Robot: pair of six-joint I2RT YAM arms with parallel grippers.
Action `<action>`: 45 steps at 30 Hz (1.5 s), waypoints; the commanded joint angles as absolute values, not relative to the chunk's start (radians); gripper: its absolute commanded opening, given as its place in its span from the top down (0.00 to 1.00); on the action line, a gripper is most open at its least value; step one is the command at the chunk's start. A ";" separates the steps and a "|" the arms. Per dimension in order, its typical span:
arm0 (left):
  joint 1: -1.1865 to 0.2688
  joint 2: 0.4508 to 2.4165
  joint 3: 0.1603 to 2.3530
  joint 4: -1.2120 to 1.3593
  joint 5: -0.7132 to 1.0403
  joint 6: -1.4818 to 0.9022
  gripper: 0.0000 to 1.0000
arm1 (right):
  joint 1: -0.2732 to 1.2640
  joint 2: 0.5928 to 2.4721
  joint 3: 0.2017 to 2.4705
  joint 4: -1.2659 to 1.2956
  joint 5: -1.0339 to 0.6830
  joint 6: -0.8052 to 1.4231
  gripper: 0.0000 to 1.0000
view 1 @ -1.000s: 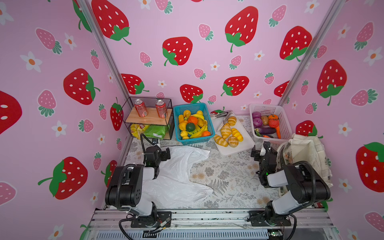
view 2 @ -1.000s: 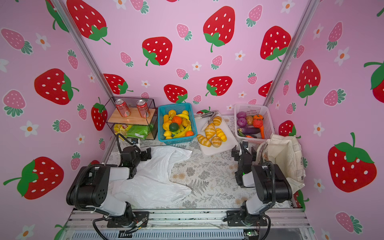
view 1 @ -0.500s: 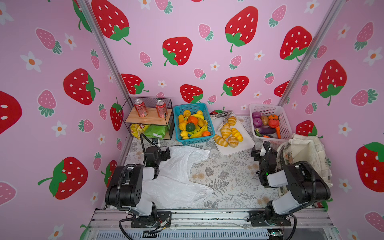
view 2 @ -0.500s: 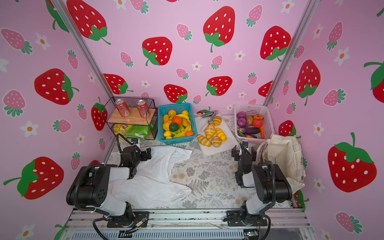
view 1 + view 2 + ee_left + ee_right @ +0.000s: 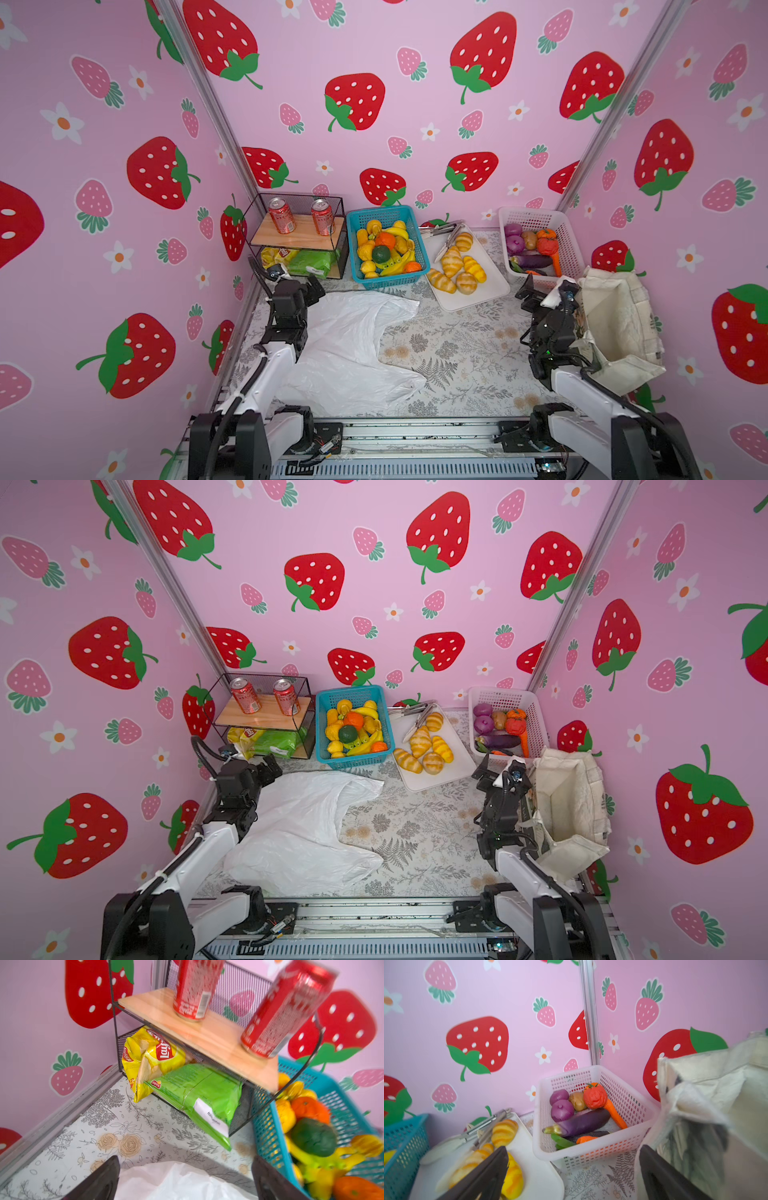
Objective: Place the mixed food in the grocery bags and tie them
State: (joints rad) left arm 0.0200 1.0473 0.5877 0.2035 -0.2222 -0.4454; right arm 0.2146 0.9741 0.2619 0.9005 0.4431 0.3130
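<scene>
Strawberry-walled booth, and both my arms have risen: my left gripper (image 5: 312, 287) and right gripper (image 5: 534, 293) wait, fingers spread, empty. Flat on the worktop (image 5: 457, 353) lies the plastic bag (image 5: 349, 349), with the fruits (image 5: 384, 241) in the blue basket (image 5: 352, 249). I judge packing unstarted.

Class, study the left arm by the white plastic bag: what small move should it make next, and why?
Probably lower the left gripper onto the edge of the white plastic bag and close on it to lift the mouth open. The jaws stand open and empty, the bag lies flat with its edge right between them in the left wrist view, and no food is packed yet.
</scene>
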 commanded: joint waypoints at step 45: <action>-0.694 1.173 1.050 -0.433 0.042 -0.473 0.07 | -0.070 0.989 0.970 -0.587 0.245 0.326 0.88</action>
